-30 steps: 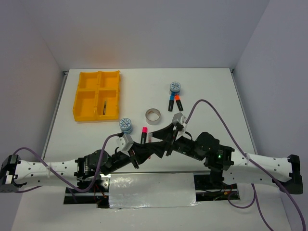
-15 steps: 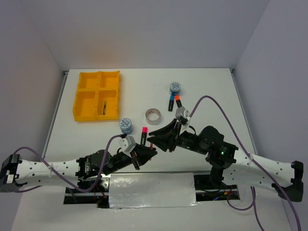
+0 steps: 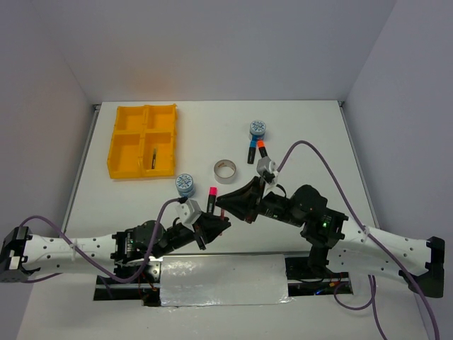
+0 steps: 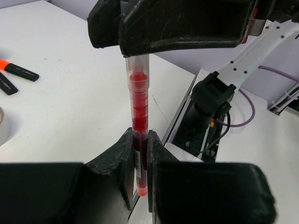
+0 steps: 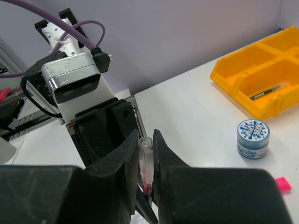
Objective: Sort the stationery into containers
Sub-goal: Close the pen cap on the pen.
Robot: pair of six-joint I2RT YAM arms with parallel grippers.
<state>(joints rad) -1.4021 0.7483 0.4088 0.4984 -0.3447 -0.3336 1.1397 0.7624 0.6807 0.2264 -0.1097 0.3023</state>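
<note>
Red pen (image 4: pixel 139 116) pinched from both ends, nowhere near the tray (image 3: pixel 113 152).

Left fingers (image 4: pixel 119 158) are clamped tight on one end of the pen and the right fingers (image 5: pixel 127 156) are squeezed onto the other end, so it's held up off the bench (image 3: pixel 318 142) between the two, near the front edge around the middle. Just past it the pink highlighter (image 3: pixel 211 198) lies on the bench, with a jar (image 3: pixel 185 184) to its left and the silver ring (image 3: pixel 226 171) a bit further back. The second jar (image 3: pixel 257 129) sits toward the back, with the blue highlighter (image 3: pixel 251 151) and orange highlighter (image 3: pixel 261 151) side by side just in front of it. The tray is off in the far-left corner, well apart, with one thin pen (image 3: pixel 152 157) lying in its near-right compartment.
</note>
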